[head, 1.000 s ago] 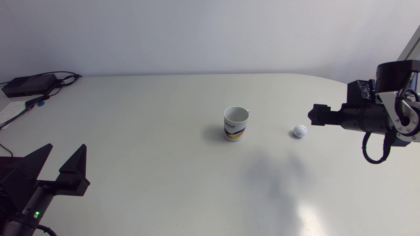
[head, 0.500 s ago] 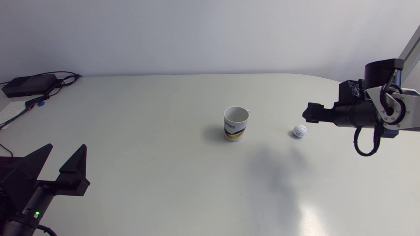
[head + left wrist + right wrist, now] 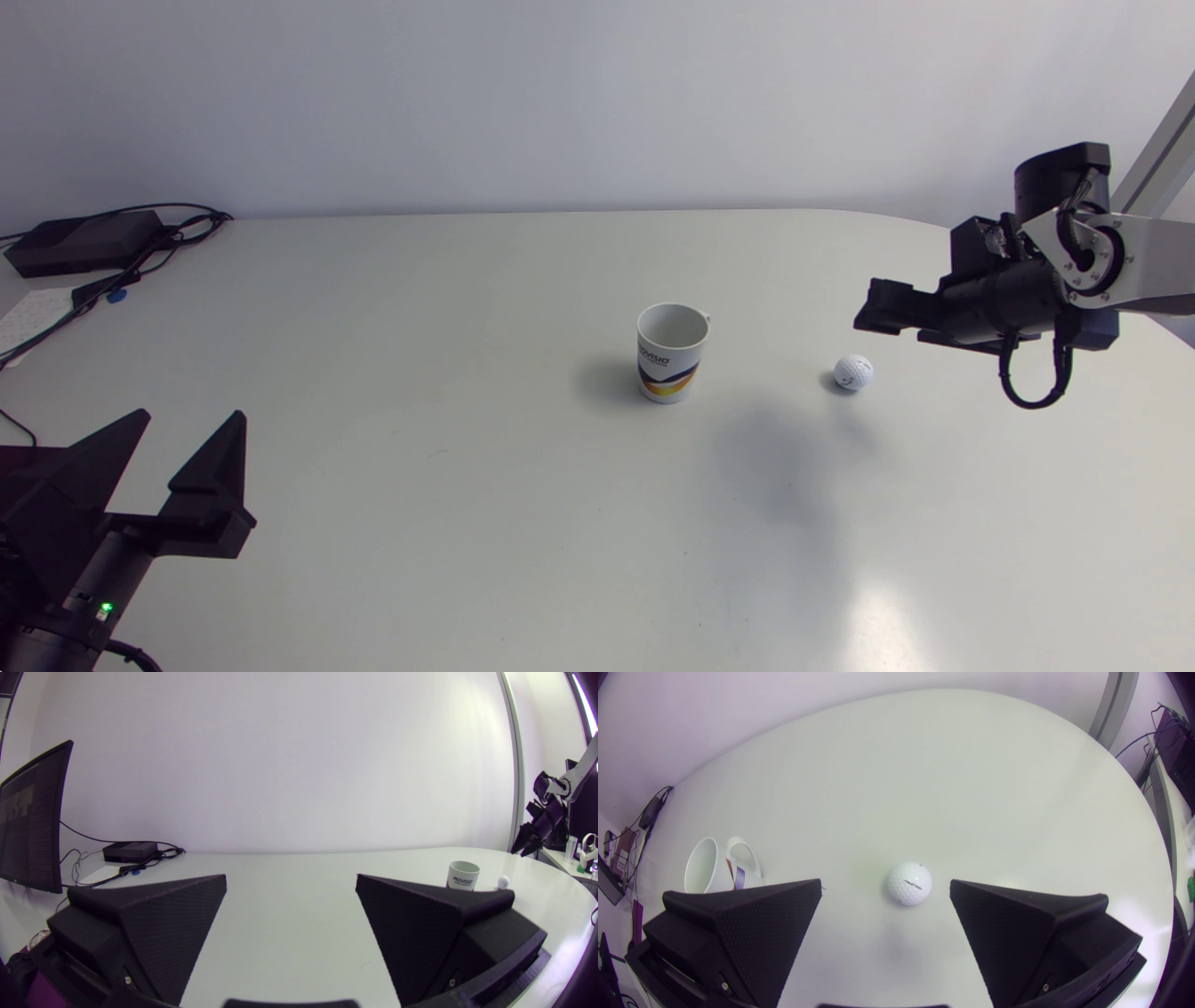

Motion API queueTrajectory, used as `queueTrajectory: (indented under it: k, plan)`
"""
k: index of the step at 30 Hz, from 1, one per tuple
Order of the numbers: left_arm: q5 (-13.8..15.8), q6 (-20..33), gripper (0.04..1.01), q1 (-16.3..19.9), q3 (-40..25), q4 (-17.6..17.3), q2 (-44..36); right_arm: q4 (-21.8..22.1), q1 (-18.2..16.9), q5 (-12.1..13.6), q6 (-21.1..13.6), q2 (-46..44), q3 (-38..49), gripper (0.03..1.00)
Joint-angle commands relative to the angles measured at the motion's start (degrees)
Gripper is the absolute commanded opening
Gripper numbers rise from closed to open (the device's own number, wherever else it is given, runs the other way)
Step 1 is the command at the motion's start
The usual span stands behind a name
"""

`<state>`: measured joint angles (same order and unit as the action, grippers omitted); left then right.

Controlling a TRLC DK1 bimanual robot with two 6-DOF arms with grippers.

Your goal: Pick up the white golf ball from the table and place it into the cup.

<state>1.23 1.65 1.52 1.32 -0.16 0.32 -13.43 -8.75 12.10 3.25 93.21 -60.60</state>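
The white golf ball [image 3: 854, 371] lies on the table, to the right of the white printed cup [image 3: 671, 351], which stands upright near the middle. My right gripper [image 3: 873, 313] hangs open in the air just above and beyond the ball, tilted down. In the right wrist view the ball [image 3: 909, 883] shows below, between the spread tips of the right gripper [image 3: 885, 884], untouched, and the cup [image 3: 707, 865] is off to one side. My left gripper [image 3: 189, 420] rests open and empty at the near left. From its wrist view, past the left gripper [image 3: 290, 879], the cup [image 3: 463, 876] and ball [image 3: 503, 882] are far off.
A black box [image 3: 84, 241] with cables [image 3: 140, 266] and a sheet of paper [image 3: 28, 313] sit at the table's far left corner. The rounded table edge [image 3: 934, 224] curves behind my right arm.
My right arm has swung left and toward the far side, tipping its gripper downward over the ball. Ball, cup and left arm have stayed put.
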Motion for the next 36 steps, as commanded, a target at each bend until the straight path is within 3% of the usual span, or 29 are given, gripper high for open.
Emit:
queueTrajectory:
  k: [1,5,10,13,17,22,26,36]
  plan:
    - [-0.2,0.1,0.992,0.4,-1.2,0.1,-0.9,-1.8,-0.5,0.5,1.6,1.5,-2.0,0.97]
    - [-0.2,0.1,0.992,0.4,-1.2,0.1,-0.9,-2.2,-1.4,2.5,-0.1,2.9,-3.4,0.97]
    - [-0.2,0.1,0.992,0.4,-1.2,0.1,-0.9,-4.3,-1.3,2.2,-1.0,4.4,-5.8,0.97]
    - [-0.2,0.1,0.992,0.4,-1.2,0.1,-0.9,-5.9,-1.3,0.8,-2.1,5.4,-7.3,0.97]
    - [-0.2,0.1,0.992,0.4,-1.2,0.1,-0.9,-11.4,-1.3,-0.1,-7.5,8.4,-11.0,0.97]
    - [-0.2,0.1,0.992,0.4,-1.2,0.1,-0.9,-11.8,-1.1,-2.9,-11.4,11.0,-11.8,0.97]
    - [-0.2,0.1,0.992,0.4,-1.2,0.1,-0.9,-11.8,-0.6,-5.2,-12.9,12.9,-12.3,0.97]
    - [-0.2,0.1,0.992,0.4,-1.2,0.1,-0.9,-11.0,0.9,-6.1,-14.2,17.4,-13.2,0.97]
